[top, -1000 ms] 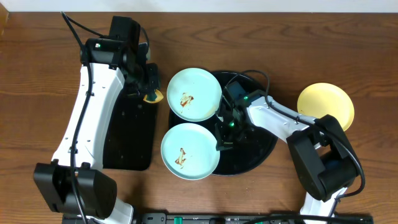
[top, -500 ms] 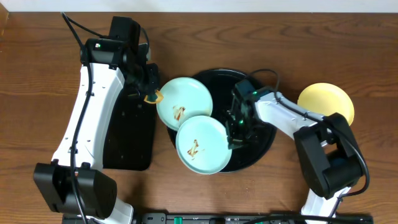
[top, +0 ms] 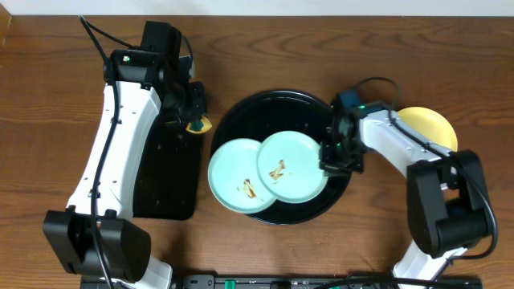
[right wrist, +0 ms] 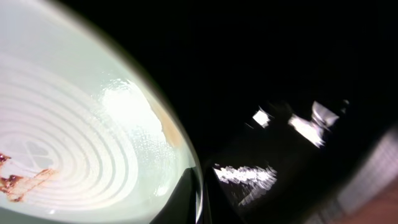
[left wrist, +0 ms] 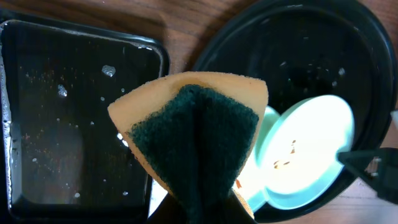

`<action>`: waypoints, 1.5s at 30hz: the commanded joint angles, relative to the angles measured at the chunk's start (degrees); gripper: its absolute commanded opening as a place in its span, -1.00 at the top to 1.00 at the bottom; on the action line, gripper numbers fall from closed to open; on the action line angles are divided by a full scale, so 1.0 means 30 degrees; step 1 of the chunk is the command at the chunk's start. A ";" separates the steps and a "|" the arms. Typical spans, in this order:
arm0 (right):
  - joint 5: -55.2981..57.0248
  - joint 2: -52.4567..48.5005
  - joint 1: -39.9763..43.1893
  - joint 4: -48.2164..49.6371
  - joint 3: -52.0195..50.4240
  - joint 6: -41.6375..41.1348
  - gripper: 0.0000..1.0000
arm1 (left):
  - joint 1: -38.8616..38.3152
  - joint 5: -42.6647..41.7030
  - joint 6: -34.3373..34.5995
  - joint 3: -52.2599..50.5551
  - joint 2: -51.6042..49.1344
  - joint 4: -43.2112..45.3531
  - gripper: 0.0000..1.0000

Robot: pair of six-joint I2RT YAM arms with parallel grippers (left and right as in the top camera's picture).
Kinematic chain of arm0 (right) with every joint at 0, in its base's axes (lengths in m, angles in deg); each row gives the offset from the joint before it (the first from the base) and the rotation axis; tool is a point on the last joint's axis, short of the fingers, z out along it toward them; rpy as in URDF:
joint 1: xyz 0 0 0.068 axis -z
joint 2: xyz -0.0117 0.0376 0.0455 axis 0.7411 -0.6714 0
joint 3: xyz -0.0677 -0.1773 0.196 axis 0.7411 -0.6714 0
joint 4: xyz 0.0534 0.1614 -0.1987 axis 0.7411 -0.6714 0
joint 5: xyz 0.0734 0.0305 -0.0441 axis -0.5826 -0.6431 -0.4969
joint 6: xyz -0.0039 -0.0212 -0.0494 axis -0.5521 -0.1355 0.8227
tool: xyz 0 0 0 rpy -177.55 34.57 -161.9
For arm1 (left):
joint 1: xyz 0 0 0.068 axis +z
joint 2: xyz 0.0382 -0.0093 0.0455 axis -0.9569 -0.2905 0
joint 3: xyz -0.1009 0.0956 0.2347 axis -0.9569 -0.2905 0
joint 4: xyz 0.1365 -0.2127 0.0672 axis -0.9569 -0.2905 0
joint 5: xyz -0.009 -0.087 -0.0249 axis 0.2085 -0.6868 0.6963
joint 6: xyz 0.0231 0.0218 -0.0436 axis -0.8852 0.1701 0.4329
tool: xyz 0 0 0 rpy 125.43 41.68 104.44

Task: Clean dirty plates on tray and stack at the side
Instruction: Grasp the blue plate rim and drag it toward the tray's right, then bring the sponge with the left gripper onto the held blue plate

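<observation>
Two pale blue plates lie on the round black tray point(top: 281, 104). The right plate point(top: 293, 168) overlaps the left plate point(top: 233, 172), and both carry brown smears. My right gripper point(top: 331, 159) is shut on the right plate's rim; in the right wrist view the rim point(right wrist: 180, 155) runs between the fingers point(right wrist: 198, 199). The pale yellow plate point(top: 430, 128) lies on the table to the right, partly behind my right arm. My left gripper point(top: 195, 120) is shut on a yellow and green sponge point(left wrist: 193, 124), held above the gap between the two trays.
A rectangular black tray point(top: 165, 177) with water drops lies on the left under my left arm; it also shows in the left wrist view point(left wrist: 62, 112). The round tray's far half point(left wrist: 311, 50) is bare. The wooden table's back edge runs along the top.
My right gripper has moved right, dragging the blue plate with it. That plate has shifted from the tray's left edge onto the tray and overlaps the other. The left arm has stayed put.
</observation>
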 commanded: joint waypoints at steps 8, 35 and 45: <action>0.2900 0.1537 0.1180 -0.0597 -0.0117 -0.0226 0.97 | 0.0080 -0.0313 -0.0262 0.0175 0.0029 0.0007 0.78; 0.3738 0.1523 -0.0597 0.3796 -0.0102 -0.4073 -0.72 | 0.0073 -0.1268 -0.0423 0.0175 0.0029 0.0080 0.72; 0.3453 0.0153 -0.0670 0.4510 -0.0138 -0.5377 -0.54 | 0.0073 -0.1311 -0.0568 0.0175 0.0029 -0.0029 0.70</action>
